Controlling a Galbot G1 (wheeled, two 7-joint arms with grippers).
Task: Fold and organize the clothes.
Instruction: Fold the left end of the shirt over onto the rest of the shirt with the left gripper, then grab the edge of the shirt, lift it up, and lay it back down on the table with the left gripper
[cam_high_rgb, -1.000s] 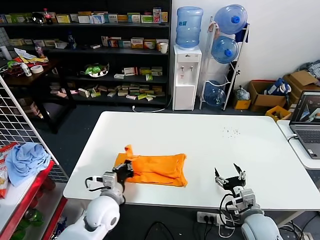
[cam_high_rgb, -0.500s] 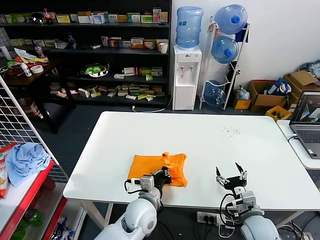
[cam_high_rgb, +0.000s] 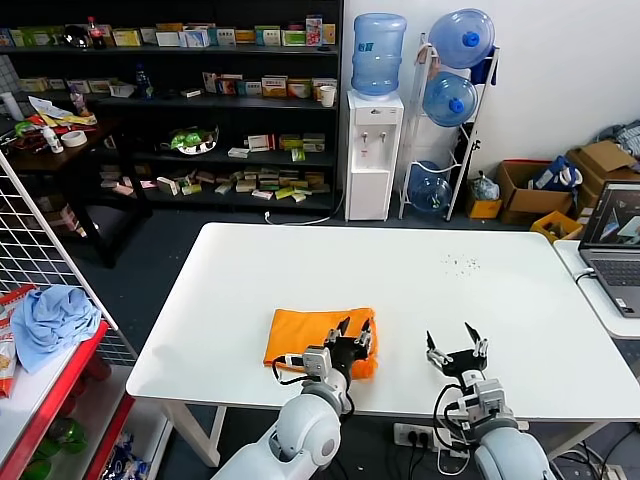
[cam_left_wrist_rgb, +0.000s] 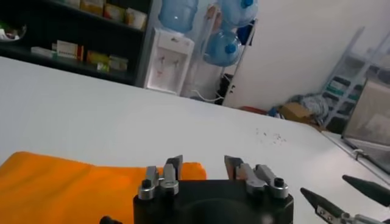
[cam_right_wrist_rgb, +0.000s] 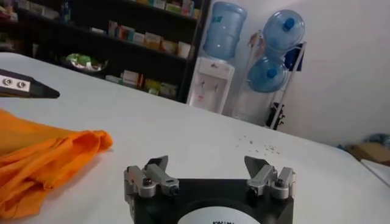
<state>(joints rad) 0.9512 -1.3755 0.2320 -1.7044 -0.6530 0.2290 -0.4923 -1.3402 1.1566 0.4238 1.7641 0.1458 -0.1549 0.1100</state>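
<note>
The bright orange T-shirt (cam_high_rgb: 308, 337) lies folded into a compact rectangle near the front edge of the white table (cam_high_rgb: 400, 280). It also shows in the left wrist view (cam_left_wrist_rgb: 55, 185) and in the right wrist view (cam_right_wrist_rgb: 42, 161). My left gripper (cam_high_rgb: 354, 333) is open over the shirt's right end and holds nothing; in its wrist view (cam_left_wrist_rgb: 203, 165) the jaws stand apart above the cloth edge. My right gripper (cam_high_rgb: 456, 345) is open and empty over bare table to the right of the shirt, as its wrist view (cam_right_wrist_rgb: 207, 163) shows.
A light blue cloth (cam_high_rgb: 50, 315) lies on a red rack at the left. A laptop (cam_high_rgb: 615, 245) sits on a side table at the right. Shelves, a water dispenser (cam_high_rgb: 373, 150) and bottles stand behind the table.
My left gripper carried the shirt's left side across to the right, folding it over, and has let go. The shirt is now a shorter rectangle. The right arm barely moved.
</note>
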